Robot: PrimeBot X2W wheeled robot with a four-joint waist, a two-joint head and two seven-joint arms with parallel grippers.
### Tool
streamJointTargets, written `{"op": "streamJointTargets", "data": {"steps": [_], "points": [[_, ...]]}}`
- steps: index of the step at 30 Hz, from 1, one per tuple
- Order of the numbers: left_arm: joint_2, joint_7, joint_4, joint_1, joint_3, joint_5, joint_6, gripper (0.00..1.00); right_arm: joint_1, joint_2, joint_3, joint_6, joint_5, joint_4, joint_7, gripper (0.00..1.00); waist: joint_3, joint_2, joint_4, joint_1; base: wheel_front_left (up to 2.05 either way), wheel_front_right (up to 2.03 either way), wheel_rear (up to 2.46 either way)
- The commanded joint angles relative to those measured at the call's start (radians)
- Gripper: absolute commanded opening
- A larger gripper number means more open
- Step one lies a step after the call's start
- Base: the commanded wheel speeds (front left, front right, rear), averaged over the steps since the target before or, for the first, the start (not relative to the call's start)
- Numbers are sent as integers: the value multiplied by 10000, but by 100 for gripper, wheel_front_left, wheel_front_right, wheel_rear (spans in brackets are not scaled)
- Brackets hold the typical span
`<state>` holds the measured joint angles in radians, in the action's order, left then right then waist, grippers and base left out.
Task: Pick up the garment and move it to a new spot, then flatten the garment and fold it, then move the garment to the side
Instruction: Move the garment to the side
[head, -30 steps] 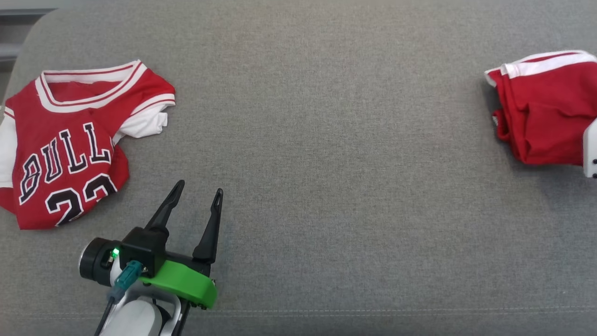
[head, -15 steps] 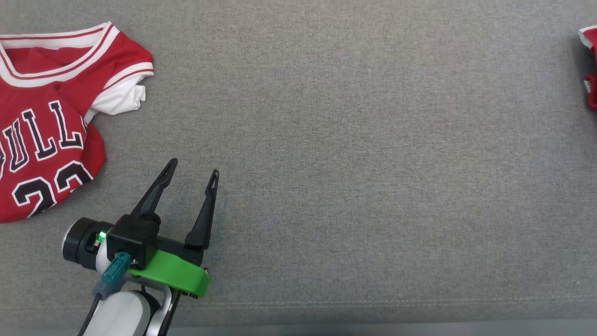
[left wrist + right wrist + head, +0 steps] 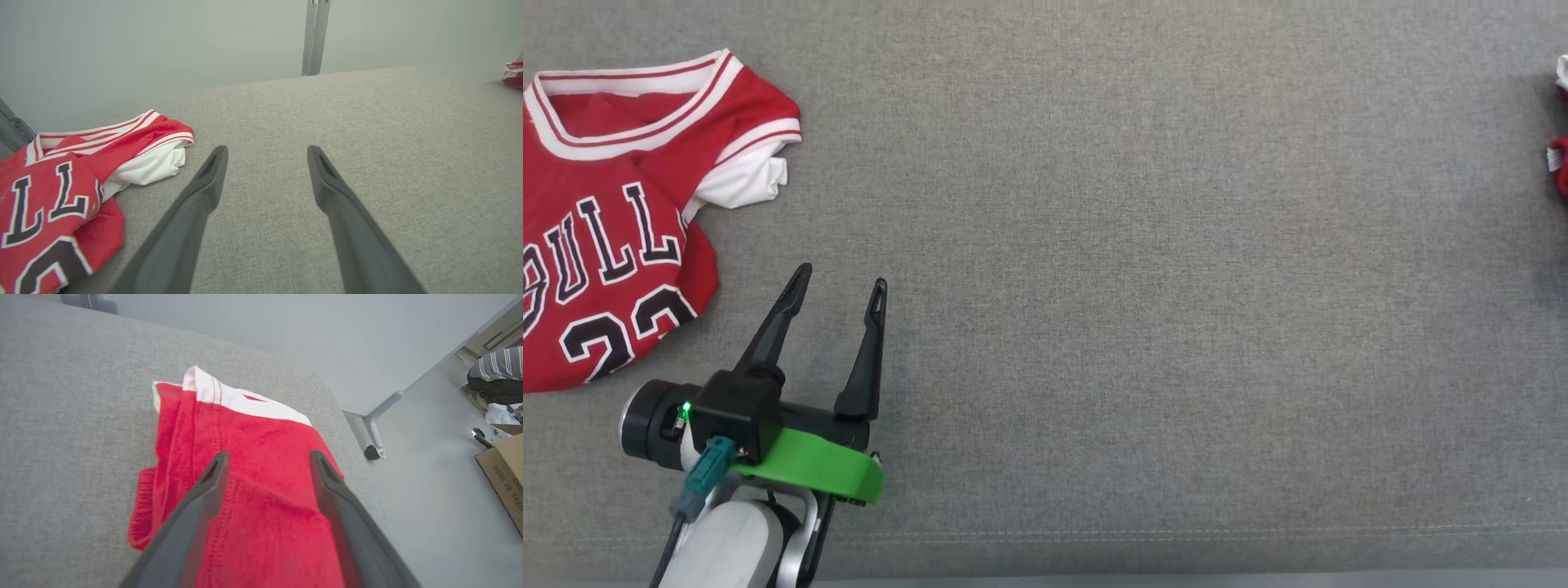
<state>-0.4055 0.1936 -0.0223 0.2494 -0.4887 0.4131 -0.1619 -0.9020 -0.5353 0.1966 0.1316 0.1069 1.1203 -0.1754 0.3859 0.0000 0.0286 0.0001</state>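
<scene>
The garment (image 3: 253,428) is a folded red piece with a white band, lying near the far right end of the grey cushion (image 3: 1135,245). A sliver of the garment (image 3: 1560,163) shows at the head view's right edge. My right gripper (image 3: 268,454) hovers over it, open, and its fingers pinch no cloth. My left gripper (image 3: 841,276) rests open at the lower left, holding nothing, with bare cushion between the fingers of the left gripper (image 3: 266,150).
A red Bulls jersey (image 3: 613,229) lies spread at the far left, just left of my left gripper; the jersey (image 3: 53,196) is also in the left wrist view. Past the cushion's right edge are floor, a caster leg (image 3: 372,451), a cardboard box (image 3: 504,469) and a person (image 3: 496,373).
The head camera has shifted, so the folded garment has slid to the picture's right edge and the pale right forearm has left it. My left gripper stays open in the same pose.
</scene>
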Motion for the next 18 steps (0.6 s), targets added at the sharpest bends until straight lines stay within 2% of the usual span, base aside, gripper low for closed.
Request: {"op": "streamJointTargets", "data": {"steps": [1, 8, 18], "points": [[36, 49, 93, -128, 52, 92, -48, 100, 64, 84, -111, -18, -353, 60, -228, 100, -425, 0, 36, -1, 0, 0, 0], [239, 112, 603, -635, 223, 700, -69, 100, 978, 846, -1454, -18, -1750, -453, -846, 100, -1648, 0, 178, -1, 0, 0, 0], [536, 190, 1534, -1639, 1311, 1723, -1076, 100, 3020, 2577, -2270, -18, -2441, -2574, -893, 100, -3425, 0, 358, -1, 0, 0, 0]]}}
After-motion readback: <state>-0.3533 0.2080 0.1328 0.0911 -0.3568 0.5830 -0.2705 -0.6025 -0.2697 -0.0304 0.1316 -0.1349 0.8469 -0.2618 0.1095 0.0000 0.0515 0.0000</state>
